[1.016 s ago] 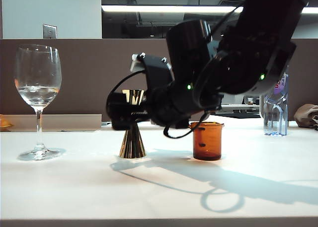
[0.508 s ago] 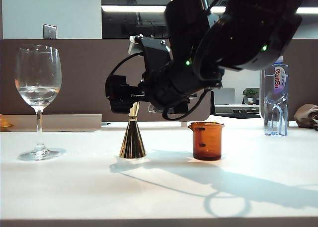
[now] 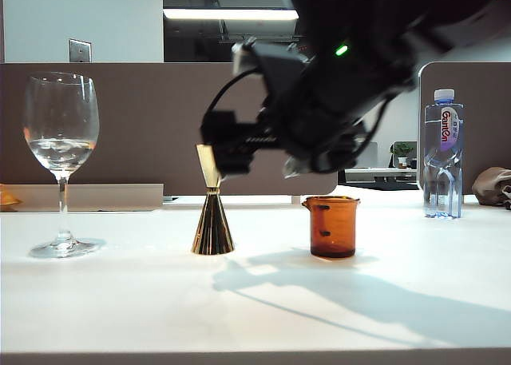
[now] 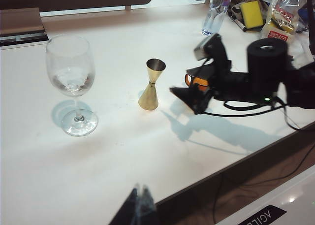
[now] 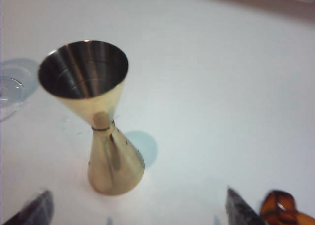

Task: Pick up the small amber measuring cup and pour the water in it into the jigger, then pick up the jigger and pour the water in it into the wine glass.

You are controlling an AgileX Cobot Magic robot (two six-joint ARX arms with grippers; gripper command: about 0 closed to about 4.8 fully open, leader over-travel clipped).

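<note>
Exterior view: The right gripper (image 3: 214,149) hangs above the white bench (image 3: 255,309), its dark tips level with the upper cone of the jigger (image 3: 212,213) and holding nothing; from this side the spread of its fingers cannot be read. The jigger stands upright near the middle of the bench, the small amber measuring cup (image 3: 332,226) just beside it toward the right edge, and the wine glass (image 3: 61,161) well apart toward the left edge, with water (image 3: 61,152) low in its bowl. A plastic bottle (image 3: 443,156) stands at the far right.

Left wrist view: The left gripper (image 4: 139,204) sits off the near edge of the bench, with only its tips showing close together; whether they are parted cannot be told. Jigger, wine glass and the right arm are seen from above, the amber cup mostly hidden behind that arm.

Right wrist view: Two dark fingers (image 5: 33,211) stand wide apart with bare bench between them. The jigger's open cone faces up; whether it holds water cannot be made out. A sliver of amber cup shows near one finger.

Handling, jigger: Polished metal, rigid, probably light and slick, and tall on a small base, so it looks easy to tip. The narrow waist looks the surest hold.

Handling, wine glass: Thin and fragile; best left untouched.

Handling, amber cup: Rigid glass, smooth-walled; a grip across the body below the flared rim seems best.
</note>
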